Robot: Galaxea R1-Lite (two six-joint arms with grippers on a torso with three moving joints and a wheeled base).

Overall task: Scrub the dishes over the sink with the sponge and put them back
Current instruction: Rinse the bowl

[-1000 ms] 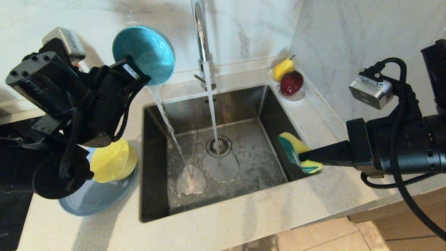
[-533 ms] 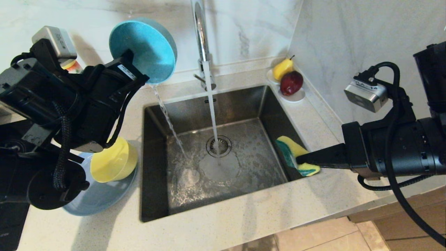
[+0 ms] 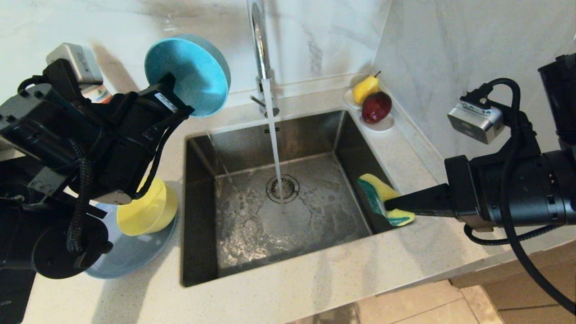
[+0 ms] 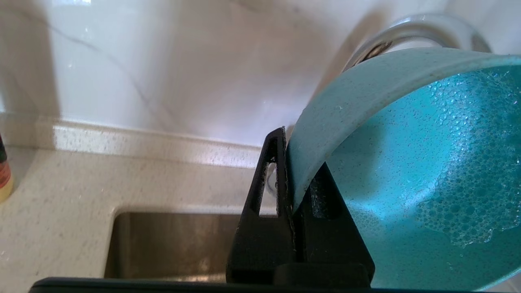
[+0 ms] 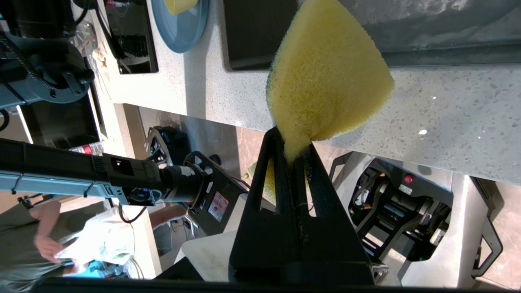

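Note:
My left gripper (image 3: 174, 92) is shut on the rim of the teal-blue bowl (image 3: 189, 74). It holds the bowl tipped on its side, high above the sink's (image 3: 297, 130) back left corner. Suds cling inside the bowl (image 4: 427, 162), clamped between the left gripper's (image 4: 295, 175) fingers. At the sink's right rim my right gripper (image 3: 390, 204) is shut on the yellow and green sponge (image 3: 378, 195); the sponge (image 5: 325, 77) bulges beyond the right gripper's (image 5: 291, 150) tips. The yellow bowl (image 3: 146, 209) sits on the grey-blue plate (image 3: 126, 256), left of the sink.
The chrome tap (image 3: 258, 40) pours a steady stream onto the drain (image 3: 282, 188). A white dish with a pear and an apple (image 3: 371, 105) stands at the back right corner. A bottle (image 3: 98, 93) stands behind the left arm. A black hob (image 3: 11, 292) lies far left.
The water that poured from the teal-blue bowl into the sink has stopped. My left wrist has turned a little with the bowl. The right arm and sponge stayed put.

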